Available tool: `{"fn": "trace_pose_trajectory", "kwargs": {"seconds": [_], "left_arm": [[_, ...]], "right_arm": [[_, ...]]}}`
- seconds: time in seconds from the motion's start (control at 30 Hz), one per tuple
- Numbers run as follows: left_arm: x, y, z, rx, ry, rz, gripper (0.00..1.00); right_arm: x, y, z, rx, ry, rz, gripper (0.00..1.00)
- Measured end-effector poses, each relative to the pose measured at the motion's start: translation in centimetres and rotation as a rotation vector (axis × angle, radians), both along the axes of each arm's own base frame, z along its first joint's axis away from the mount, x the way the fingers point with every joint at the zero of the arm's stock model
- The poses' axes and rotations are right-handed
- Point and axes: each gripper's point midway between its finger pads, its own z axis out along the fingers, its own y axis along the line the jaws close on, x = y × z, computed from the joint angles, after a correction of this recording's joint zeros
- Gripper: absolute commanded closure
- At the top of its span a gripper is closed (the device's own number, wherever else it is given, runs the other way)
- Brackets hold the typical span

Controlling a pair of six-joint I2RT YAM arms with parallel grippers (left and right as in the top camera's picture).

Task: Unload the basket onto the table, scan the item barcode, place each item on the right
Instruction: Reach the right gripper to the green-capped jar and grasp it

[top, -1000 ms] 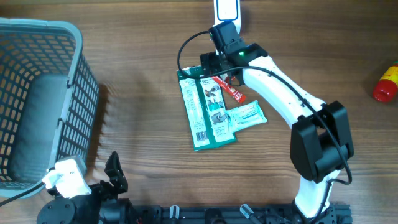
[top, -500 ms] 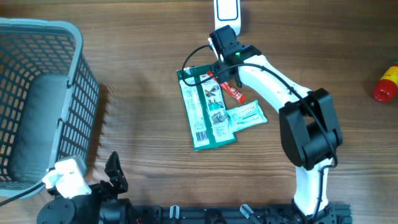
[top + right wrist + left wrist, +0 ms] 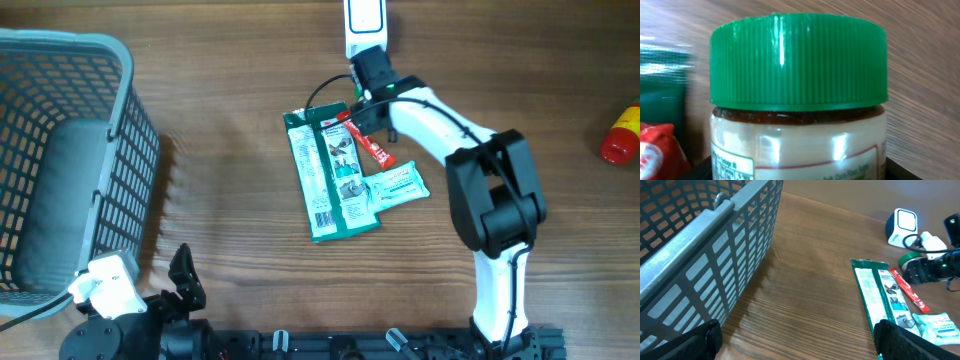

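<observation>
— What has changed on your side?

— Over the last second my right arm has carried its wrist lower and a little right. My right tool [image 3: 363,97] now sits just on the near side of the scanner [image 3: 364,18], at the far middle of the table [image 3: 230,220]. The jar [image 3: 799,100] is there too, filling the right wrist view with its green lid [image 3: 799,55] uppermost.

— Is it gripped?

— I cannot tell. The jar hides my fingers, so nothing shows whether they press on it or stand off it. My left tool [image 3: 186,272] is at the near left edge, fingers wide apart, holding nothing.

— What does that mean for the scan?

— I judge the pick is at hand, and the barcode has not yet been shown to the scanner. Only a strip of label [image 3: 790,167] shows and no barcode, so the jar may need turning.

— Anything in the way?

— The green pack [image 3: 330,175] lies just left of the jar. A red sachet [image 3: 368,143] lies at its far right corner and a white sachet [image 3: 398,187] against its right edge. None of them has shifted, but they are close enough to be nudged. The basket [image 3: 128,70] on the left and the bottle [image 3: 620,135] at the right edge are well apart.
</observation>
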Motion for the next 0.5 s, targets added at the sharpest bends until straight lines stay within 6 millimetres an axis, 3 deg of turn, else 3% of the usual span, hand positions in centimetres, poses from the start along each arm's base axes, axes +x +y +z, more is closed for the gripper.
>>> {"fn": "trace_pose_trajectory", "kwargs": {"seconds": [0.17, 0.3, 0.4, 0.5], "left_arm": [[0.0, 0.0, 0.0, 0.000, 0.000, 0.000, 0.00], [0.0, 0.0, 0.0, 0.000, 0.000, 0.000, 0.00], [0.0, 0.0, 0.0, 0.000, 0.000, 0.000, 0.00], [0.0, 0.0, 0.0, 0.000, 0.000, 0.000, 0.00]], "right_arm": [[0.7, -2.1, 0.5, 0.101, 0.043, -0.081, 0.27], [0.1, -1.7, 0.4, 0.259, 0.115, -0.121, 0.25], [-1.1, -0.2, 0.6, 0.441, 0.214, -0.130, 0.17], [-2.2, 0.8, 1.4, 0.611, 0.304, -0.133, 0.00]]}}
